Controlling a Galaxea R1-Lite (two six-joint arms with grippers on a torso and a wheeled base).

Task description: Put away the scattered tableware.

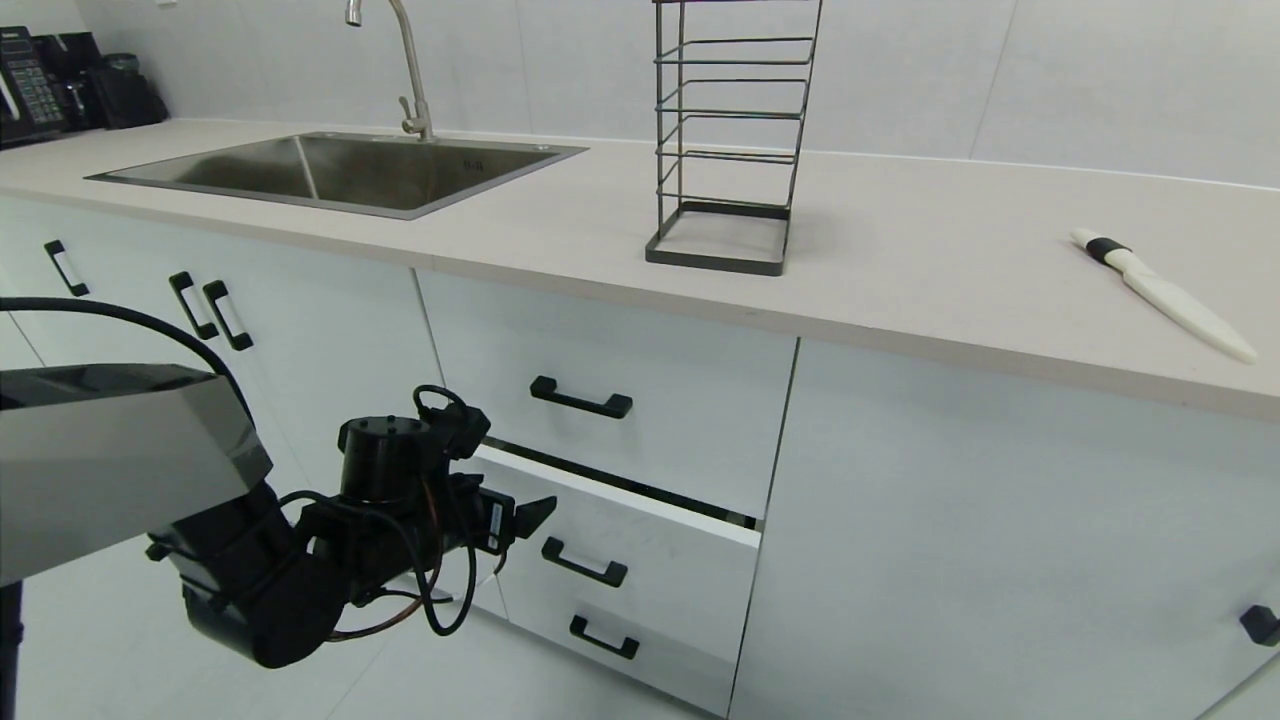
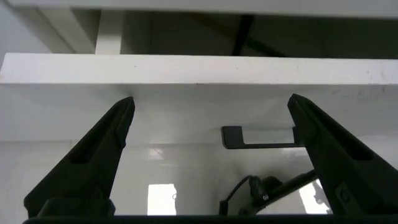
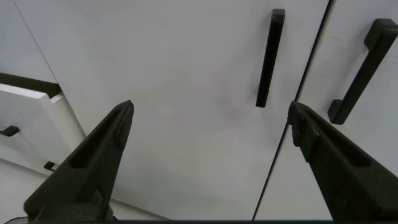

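Broadly, a long pale desk (image 1: pixel 900 260) runs across the head view above white cabinet doors (image 1: pixel 980 520). A steel sink (image 1: pixel 340 170) is set into the desk's left part under a curved tap (image 1: pixel 405 60). A small mark on the sink's far wall is too small to read. Below the desk's middle, a drawer (image 1: pixel 640 545) stands pulled out a little. Its inside shows as a dark slit, so what it holds cannot be told. A tall dark wire rack (image 1: pixel 730 140) with several tiers stands upright on the desk, right of the sink. The knife (image 1: pixel 1160 292), white with a black band near one end, lies flat on the desk's right part, well apart from the rack. The left pincer (image 2: pixel 211 99) hangs low before the drawer front, jaws spread wide and holding nothing, its tips near the front's top edge above the black handle (image 2: pixel 258 137). The right pincer (image 3: pixel 210 106) is likewise spread wide and unladen, facing the cabinet doors.
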